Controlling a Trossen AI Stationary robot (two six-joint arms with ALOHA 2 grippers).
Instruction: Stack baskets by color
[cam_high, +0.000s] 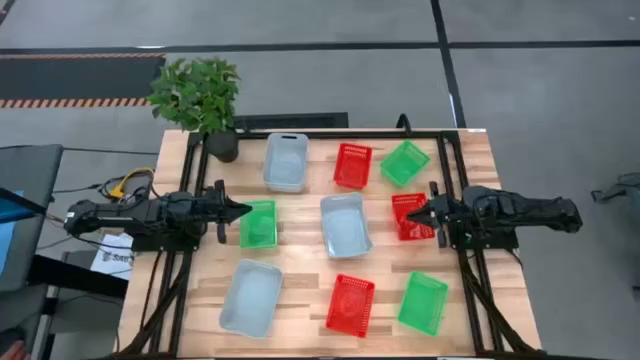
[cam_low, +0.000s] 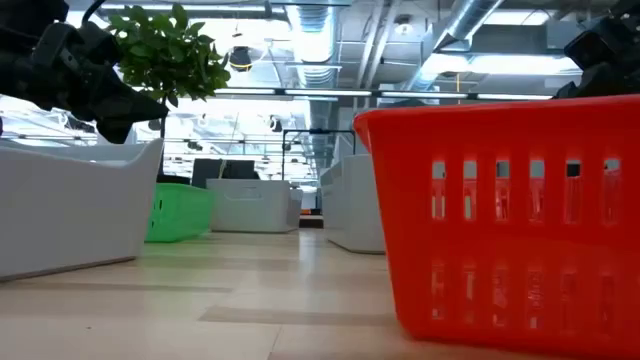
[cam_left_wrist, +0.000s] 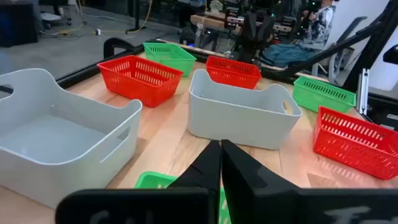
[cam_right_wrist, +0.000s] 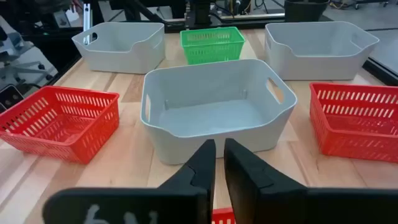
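- High view: nine baskets lie scattered singly on the counter (cam_high: 190, 300), nothing stacked yet.
- Left hand (cam_high: 240, 210) is clenched empty, hovering at the edge of a green basket (cam_high: 258, 224).
- Right hand (cam_high: 418, 214) hangs over a red basket (cam_high: 408, 216), fingers (cam_right_wrist: 202, 163) nearly together, holding nothing.
- Risk, as I read it: descending with fingers this narrow, either hand could jab the mesh wall and shove its basket into the grey basket (cam_high: 345, 224) between them.

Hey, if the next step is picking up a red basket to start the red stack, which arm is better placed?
Right, probably. The right gripper hovers directly over a red basket at the table's right-middle. The left gripper sits shut above a green basket, with no red one near it.
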